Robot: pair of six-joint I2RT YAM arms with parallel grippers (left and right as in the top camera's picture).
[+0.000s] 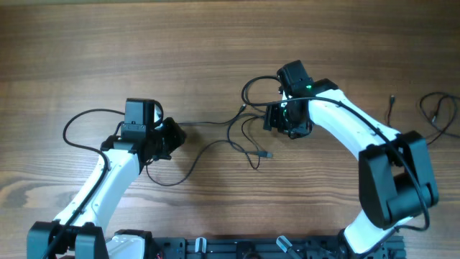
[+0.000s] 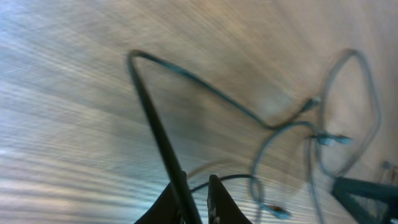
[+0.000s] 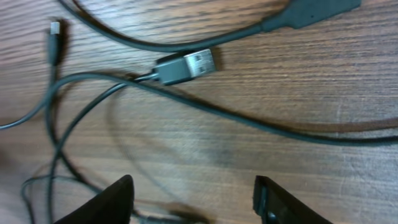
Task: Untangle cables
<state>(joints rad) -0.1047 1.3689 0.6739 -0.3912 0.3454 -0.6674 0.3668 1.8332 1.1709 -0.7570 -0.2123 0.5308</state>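
Several thin dark cables [image 1: 231, 128] lie looped together on the wooden table between my two grippers, one loose plug tip [image 1: 267, 154] pointing toward the back. My left gripper [image 1: 175, 135] sits at the left end of the bundle. In the left wrist view its jaws [image 2: 198, 184] are shut on one dark cable [image 2: 152, 112], which rises up and away, then bends toward the tangle [image 2: 311, 130]. My right gripper [image 1: 277, 119] hovers over the right side of the bundle. In the right wrist view it [image 3: 193, 186] is open with nothing between its fingers, above a silvery USB plug [image 3: 186, 65] and crossing cables [image 3: 249, 121].
A separate thin cable [image 1: 440, 109] lies loose at the far right of the table, its tip [image 1: 392, 99] pointing away. Another thin dark loop [image 1: 75, 124] curves out to the left of the left arm. Bare wood stretches along the back.
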